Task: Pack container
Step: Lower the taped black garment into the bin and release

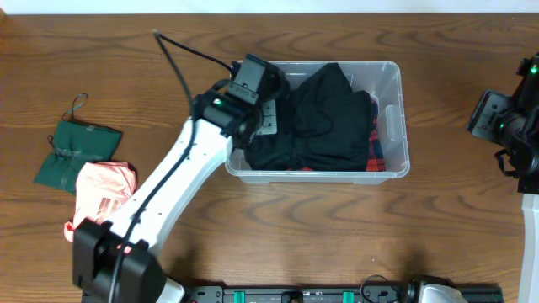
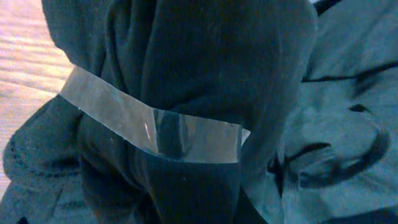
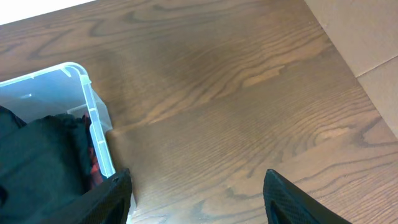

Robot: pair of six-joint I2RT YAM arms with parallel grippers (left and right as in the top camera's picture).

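Brown wood-grain table (image 1: 101, 50), evenly lit.

Black clothes (image 2: 205, 62) hide jaws of the left hand (image 1: 256, 124)

White arm links (image 1: 181, 172), black joints (image 1: 109, 252), black cable (image 1: 198, 52), green lights (image 1: 217, 103)

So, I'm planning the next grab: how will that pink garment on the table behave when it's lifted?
The pink garment looks like soft, creased fabric, so it will probably sag and unfold if pinched at one spot. It lies flat and thin, so it is likely light. It shouldn't roll or slip, though a trailing edge might catch on the rim of the container.
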